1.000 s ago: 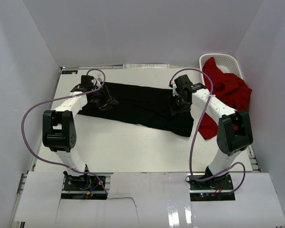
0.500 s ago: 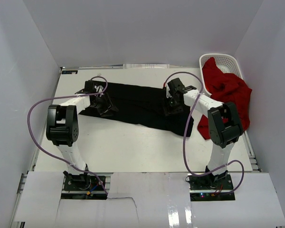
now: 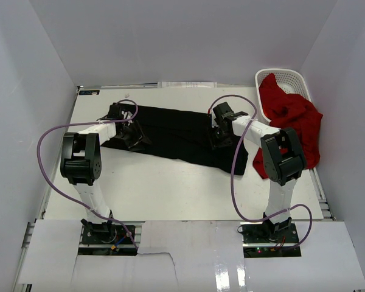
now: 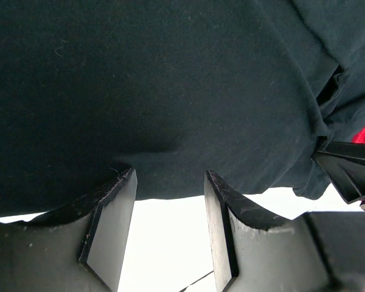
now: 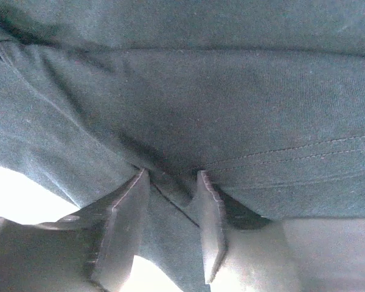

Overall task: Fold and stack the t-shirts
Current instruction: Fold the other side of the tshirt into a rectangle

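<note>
Black t-shirt (image 3: pixel 176 135): laid out on the surface (image 3: pixel 170 188), folded only lengthwise so far.
Red t-shirt (image 3: pixel 292 115): hangs out of the basket (image 3: pixel 278 72), not folded.
Left pincer (image 4: pixel 169 176): fingers apart at the black t-shirt's edge, holding nothing.
Right pincer (image 5: pixel 170 182): black fold between its fingers; cannot tell if pinched.
To do: fold both, stack.

From above, the left gripper (image 3: pixel 131 132) and right gripper (image 3: pixel 222 135) merge with the black t-shirt (image 3: pixel 176 131), their dark jaws too small to read. The right arm (image 3: pixel 283 159) hides part of the red t-shirt (image 3: pixel 292 112), which covers much of the basket (image 3: pixel 291 77) at the surface's (image 3: pixel 170 182) far right corner. In the right wrist view black cloth runs off every edge, and whether the jaws pinch the fold between them cannot be told. The left wrist view cuts the red t-shirt to a sliver.
</note>
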